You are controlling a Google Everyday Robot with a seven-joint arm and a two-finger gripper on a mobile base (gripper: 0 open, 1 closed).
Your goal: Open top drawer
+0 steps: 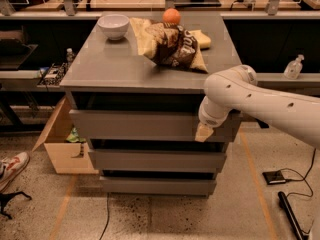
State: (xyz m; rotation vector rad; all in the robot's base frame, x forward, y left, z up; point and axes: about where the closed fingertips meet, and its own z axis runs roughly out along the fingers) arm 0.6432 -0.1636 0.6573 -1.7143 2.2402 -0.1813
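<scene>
The top drawer is the widest grey front, just under the grey cabinet top. It stands out a little from the cabinet, with a dark gap above it. My gripper hangs from the white arm at the right end of that drawer front, its tan fingertip against the front's right part. Two narrower grey drawer fronts sit below it.
On the cabinet top are a white bowl, a chip bag, an orange and a yellow sponge. A cardboard box stands left of the cabinet. A shoe and cables lie on the floor.
</scene>
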